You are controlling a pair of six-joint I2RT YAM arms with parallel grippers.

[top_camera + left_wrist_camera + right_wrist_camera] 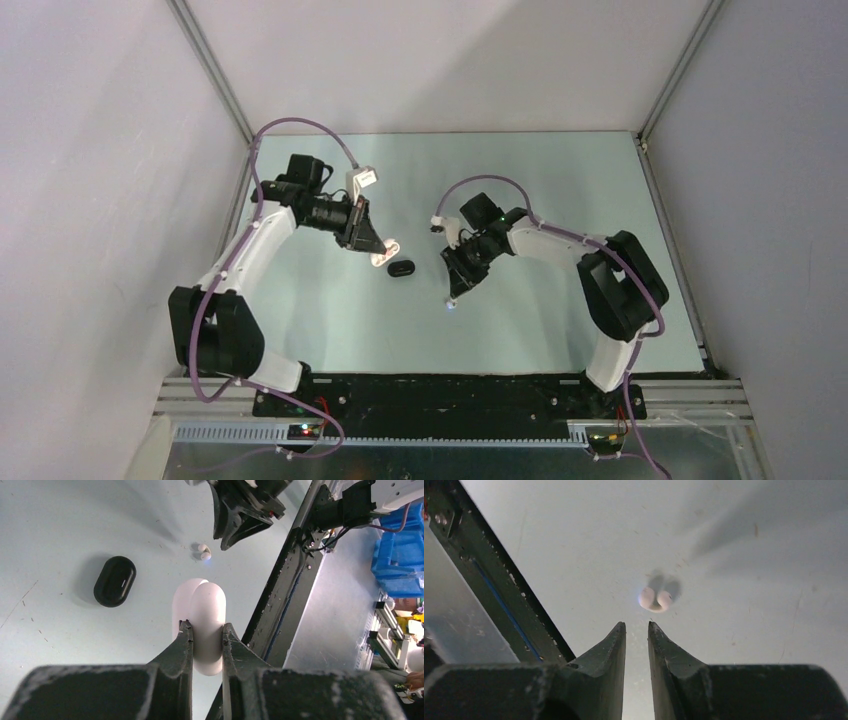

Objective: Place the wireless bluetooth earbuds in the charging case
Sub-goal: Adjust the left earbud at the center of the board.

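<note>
A: Left gripper [205, 630], condition?

B: Closed on white charging case [207, 610], one finger pressed to each long side. Lower centre of left wrist frame. Two overlapping rounded outlines at far end of case; lid position not determinable.

A: Right gripper [636, 626]?

B: Narrow slit between fingers, nothing held. Bottom centre of right wrist frame, pointed down at table [560, 180]. In top frame, just right of centre, opposite left gripper.

A: Next by size?

B: Black case [115, 581]. Oval, flat on table, left of centre in left wrist frame, apart from white charging case. In top frame, near centre, between both grippers, just lower right of left gripper tip.

A: Location of earbud?

B: One white earbud [655, 599], two rounded ends joined by a curved band, on table, outside both cases. Centre of right wrist frame, just beyond right fingertips, not in contact. Upper centre of left wrist frame, just beside right gripper tip. In top frame, a small pale spot below centre, under right gripper.
</note>
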